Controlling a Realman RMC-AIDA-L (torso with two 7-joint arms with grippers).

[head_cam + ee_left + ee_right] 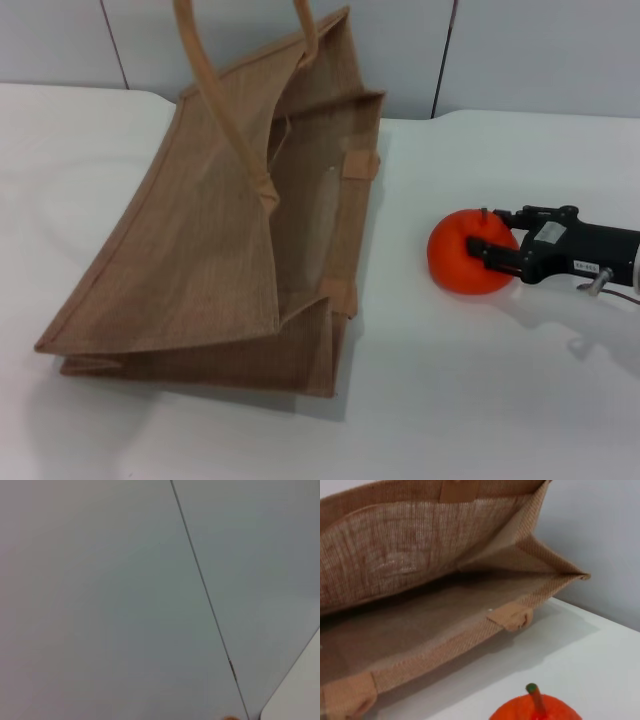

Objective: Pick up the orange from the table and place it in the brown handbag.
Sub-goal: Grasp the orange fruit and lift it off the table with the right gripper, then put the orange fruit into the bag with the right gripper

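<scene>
The orange (462,258) rests on the white table (480,400), right of the brown handbag (200,260). My right gripper (483,232) reaches in from the right, and its black fingers (492,251) close on the orange's upper right side. The right wrist view shows the orange's top with its stem (536,711), and beyond it the handbag's open mouth (420,605). The handbag lies tilted with its opening facing the orange, and its handles (225,110) rise out of the top of the head view. My left gripper is out of view.
A grey panelled wall (520,50) runs behind the table. The left wrist view shows only that wall (100,600) and a table corner (300,690). Bare tabletop lies between the bag and the orange.
</scene>
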